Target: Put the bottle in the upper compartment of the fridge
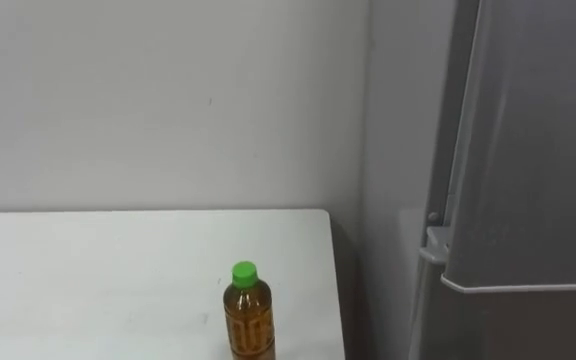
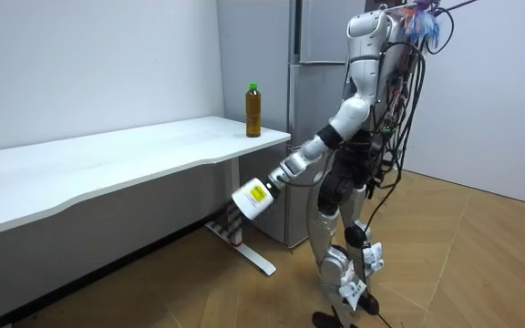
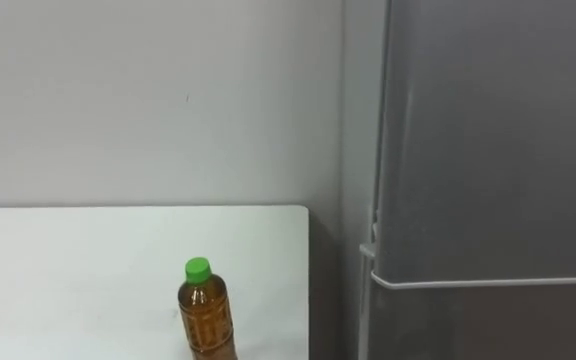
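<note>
A clear bottle (image 1: pixel 249 315) of amber drink with a green cap stands upright on the white table (image 1: pixel 108 270), near its right end and close to me. In the room view the bottle (image 2: pixel 253 111) stands at the table corner beside the grey fridge (image 2: pixel 313 82). The fridge (image 1: pixel 528 170) rises just right of the table, its upper door shut, with the seam to the lower door (image 3: pixel 488 282) low in view. I stand facing the table end and the fridge. My left hand (image 2: pixel 249 199) hangs low, below the table edge, well short of the bottle.
A plain white wall (image 1: pixel 168 100) backs the table. A narrow gap (image 1: pixel 353 290) separates the table's right edge from the fridge side. In the room view the long table (image 2: pixel 80 169) stretches to the left, and wooden floor (image 2: pixel 463 264) lies open behind me.
</note>
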